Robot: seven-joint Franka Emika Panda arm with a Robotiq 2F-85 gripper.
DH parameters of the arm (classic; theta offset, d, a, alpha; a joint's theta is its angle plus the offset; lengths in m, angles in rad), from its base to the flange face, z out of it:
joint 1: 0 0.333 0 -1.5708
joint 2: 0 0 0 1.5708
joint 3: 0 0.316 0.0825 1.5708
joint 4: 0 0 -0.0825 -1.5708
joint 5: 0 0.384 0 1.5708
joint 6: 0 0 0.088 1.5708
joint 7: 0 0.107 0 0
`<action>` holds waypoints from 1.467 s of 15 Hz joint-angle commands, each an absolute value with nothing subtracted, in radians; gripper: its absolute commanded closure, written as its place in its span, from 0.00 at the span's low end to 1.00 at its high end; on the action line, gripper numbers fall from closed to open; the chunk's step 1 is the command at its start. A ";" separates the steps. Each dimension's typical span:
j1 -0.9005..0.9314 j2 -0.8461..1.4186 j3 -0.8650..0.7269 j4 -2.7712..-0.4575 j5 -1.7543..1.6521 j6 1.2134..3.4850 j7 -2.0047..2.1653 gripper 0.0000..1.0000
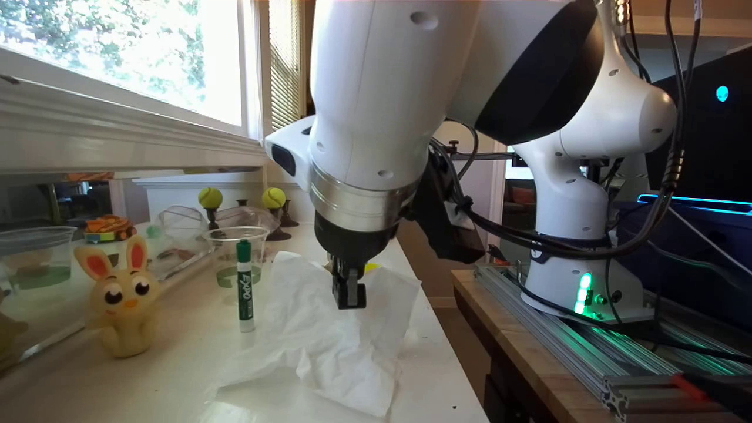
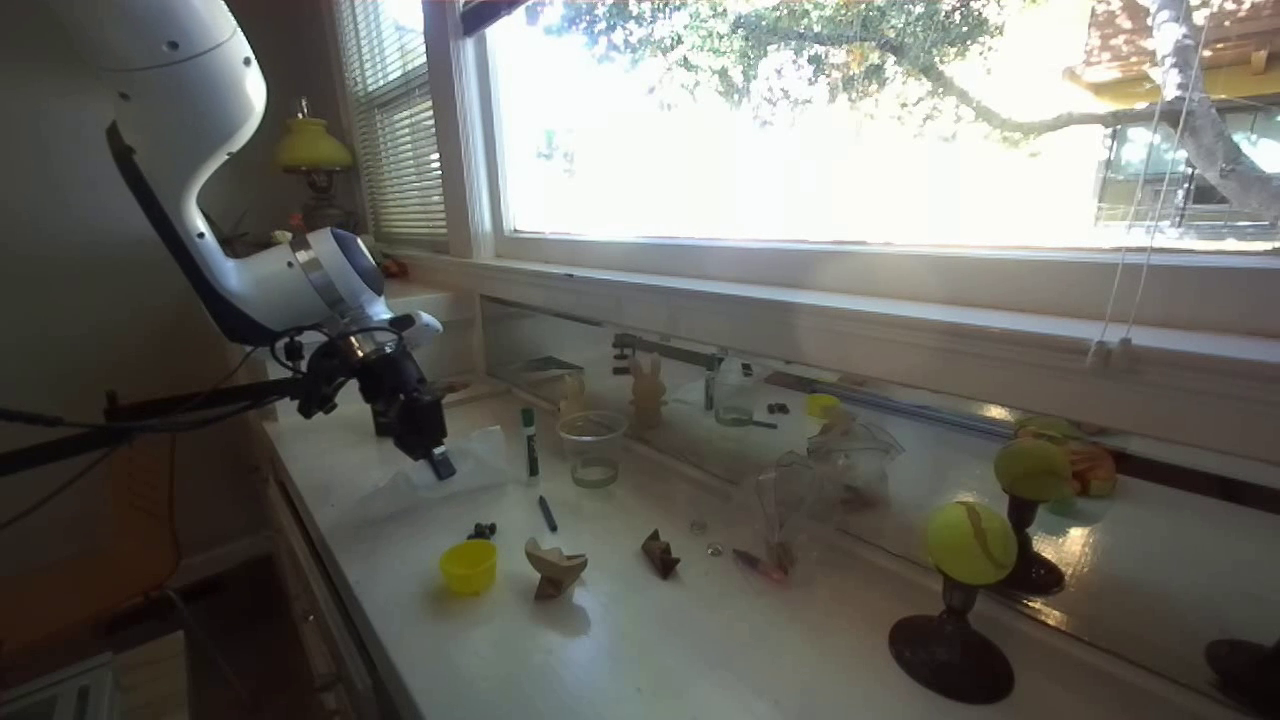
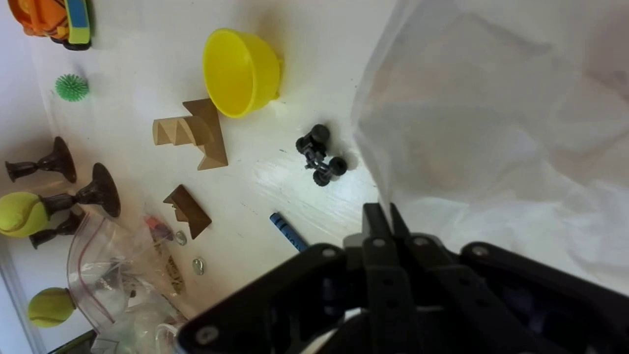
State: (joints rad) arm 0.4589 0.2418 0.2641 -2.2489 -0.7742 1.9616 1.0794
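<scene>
Probably, slow moves suited the crumpled white papery sheet (image 3: pixel 491 142) at the wrist view's right, the black two-fingered gripper (image 3: pixel 386 212) pressed together by its edge, any pinch unclear.

Whether the fingers (image 3: pixel 375 223) touch the white sheet (image 3: pixel 491 152) is unclear.

EXPO (image 1: pixel 245 294) on marker (image 1: pixel 244 267) — alien logo (image 1: pixel 722 94) on panel (image 1: pixel 699 147)
</scene>
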 commanded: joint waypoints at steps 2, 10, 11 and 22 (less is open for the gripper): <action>0.447 0.270 0.289 -2.197 -0.729 1.966 1.073 1.00; 0.477 0.247 0.298 -2.157 -0.798 1.887 1.077 1.00; 0.479 0.241 0.300 -2.152 -0.808 1.863 1.074 1.00; 0.478 0.248 0.339 -2.127 -0.870 1.687 1.036 1.00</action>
State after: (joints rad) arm 0.4772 0.2268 0.3233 -2.1294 -0.8466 1.6939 1.0359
